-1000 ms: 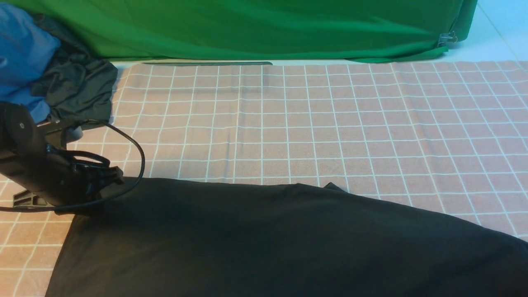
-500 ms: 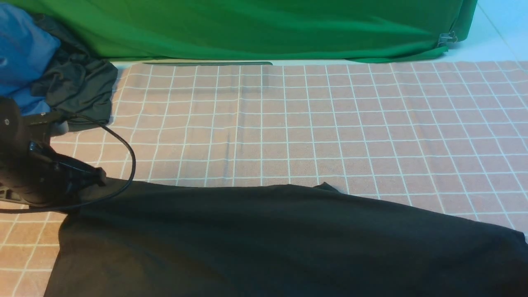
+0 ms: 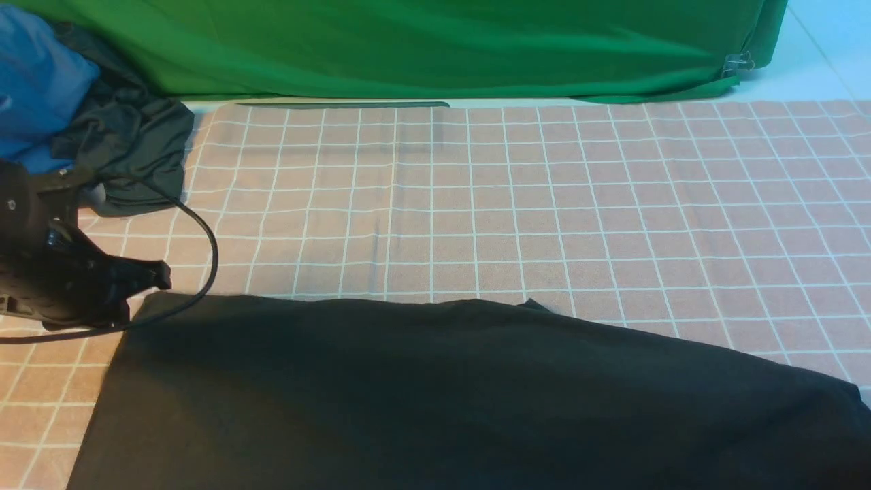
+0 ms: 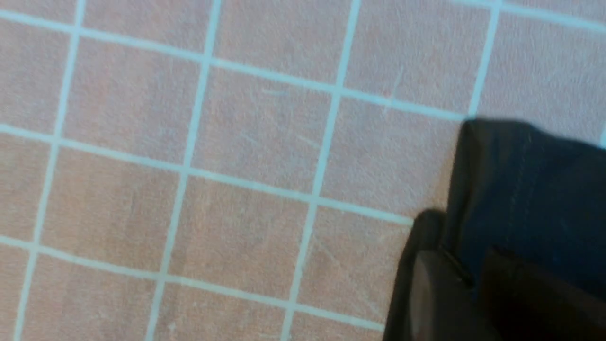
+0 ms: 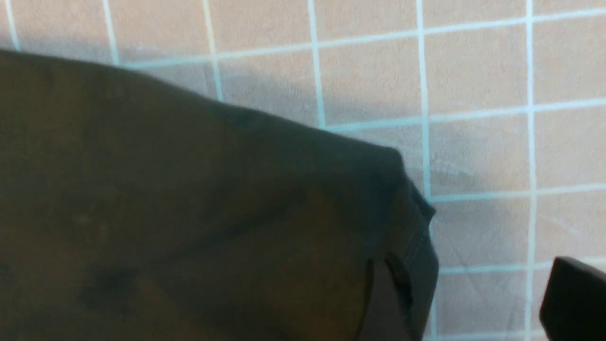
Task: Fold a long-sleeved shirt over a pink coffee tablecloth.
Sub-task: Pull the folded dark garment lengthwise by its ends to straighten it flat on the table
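The black long-sleeved shirt point(image 3: 442, 395) lies spread across the near part of the pink coffee tablecloth point(image 3: 544, 204), plain side up. My left gripper point(image 3: 160, 275) sits at its far left corner. In the left wrist view the left gripper point(image 4: 466, 265) has its jaws a little apart, with the shirt's hemmed corner point(image 4: 530, 189) lying between and beyond them on the tablecloth point(image 4: 189, 166). My right gripper point(image 5: 473, 289) stands wide open. One of its fingers point(image 5: 383, 308) is at the shirt's edge point(image 5: 189, 213), and bare tablecloth point(image 5: 473, 71) shows between the two. The right arm is out of the front view.
A blue garment point(image 3: 34, 82) and a dark grey-green garment point(image 3: 129, 150) are heaped at the far left. A green cloth point(image 3: 442, 47) runs along the back, with a metal clip point(image 3: 738, 63) at its right end. The left arm's cable point(image 3: 207, 258) loops over the tablecloth.
My left gripper has moved left, drawing the shirt's far left corner with it. Its jaws have since parted, and the corner now lies flat just under the tip.
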{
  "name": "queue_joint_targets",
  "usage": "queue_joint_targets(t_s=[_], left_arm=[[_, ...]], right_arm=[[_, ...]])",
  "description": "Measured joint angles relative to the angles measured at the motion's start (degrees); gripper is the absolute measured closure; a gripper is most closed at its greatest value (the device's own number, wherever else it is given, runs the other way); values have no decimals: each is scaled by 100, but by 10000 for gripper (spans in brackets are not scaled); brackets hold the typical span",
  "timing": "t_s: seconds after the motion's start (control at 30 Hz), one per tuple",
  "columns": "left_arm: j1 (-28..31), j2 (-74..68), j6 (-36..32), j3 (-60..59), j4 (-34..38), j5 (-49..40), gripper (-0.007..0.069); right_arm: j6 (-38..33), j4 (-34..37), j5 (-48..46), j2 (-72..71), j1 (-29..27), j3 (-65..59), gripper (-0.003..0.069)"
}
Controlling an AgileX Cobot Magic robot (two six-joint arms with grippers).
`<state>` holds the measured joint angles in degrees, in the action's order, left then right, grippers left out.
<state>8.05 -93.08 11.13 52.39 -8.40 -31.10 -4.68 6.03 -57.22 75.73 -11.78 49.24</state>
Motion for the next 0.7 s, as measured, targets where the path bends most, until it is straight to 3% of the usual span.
queue_joint_targets(t_s=[0.07, 0.2, 0.33, 0.47, 0.57, 0.6, 0.7], left_arm=[[0, 0, 345, 53, -199, -71, 347], [0, 0, 1165, 513, -451, -941, 158], [0, 7, 1270, 1008, -100, -1915, 107], [-5, 210, 618, 1080, 840, -2355, 232], [-5, 732, 49, 769, 1462, -2268, 478], [-10, 949, -71, 669, 1632, -2232, 525], [-14, 1471, -283, 376, 1902, -2097, 591]], right_arm=[[0, 22, -117, 0, 0, 0, 176], [6, 33, -147, 0, 0, -13, 78], [19, 46, -91, 100, 0, -100, -6], [24, 99, -91, 498, 15, -117, -30], [24, 112, -50, 963, 192, -117, -31], [24, 112, -2, 1065, 259, -117, -32], [44, 112, 125, 1351, 450, -117, -32]])
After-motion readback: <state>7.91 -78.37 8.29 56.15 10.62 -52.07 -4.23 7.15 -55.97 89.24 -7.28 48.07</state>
